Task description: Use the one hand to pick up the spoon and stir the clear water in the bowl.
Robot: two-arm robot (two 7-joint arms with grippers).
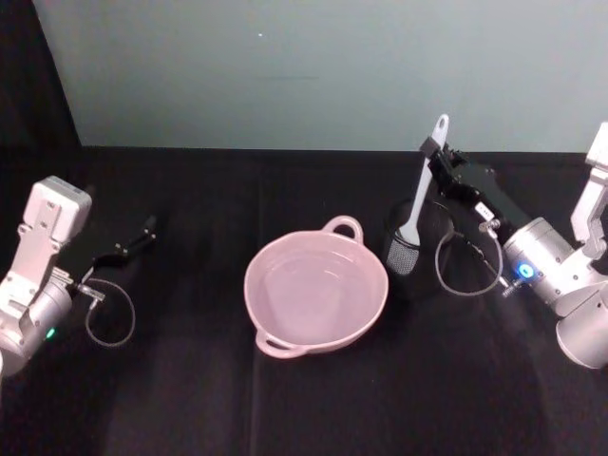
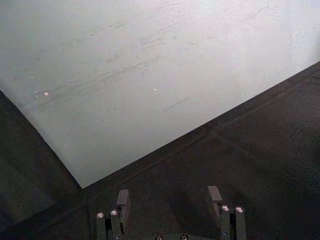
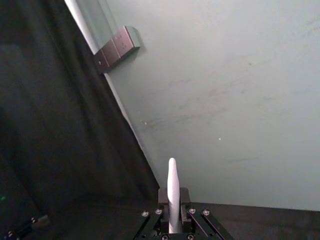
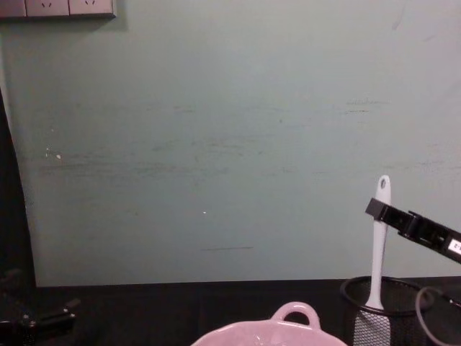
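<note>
The white spoon [image 1: 422, 190] stands upright with its scoop in a black wire-mesh cup [image 1: 404, 255], to the right of the pink bowl [image 1: 281, 262]. My right gripper [image 1: 435, 150] is shut on the spoon's handle just below the tip, where the small oval hole shows. From the chest, the spoon [image 4: 377, 252] rises out of the cup [image 4: 382, 321] with the right gripper [image 4: 376, 209] clamped across it. The right wrist view shows the handle [image 3: 172, 185] pinched between the fingers. The bowl holds clear water and sits at the table's centre. My left gripper [image 1: 144, 231] is parked far left, open, fingers [image 2: 122, 199] apart.
A black cloth covers the table [image 1: 190, 399]. A pale green wall [image 4: 216, 144] stands right behind it, with a socket strip [image 4: 57, 7] high up on the left. Cables loop beside both wrists [image 1: 456, 266].
</note>
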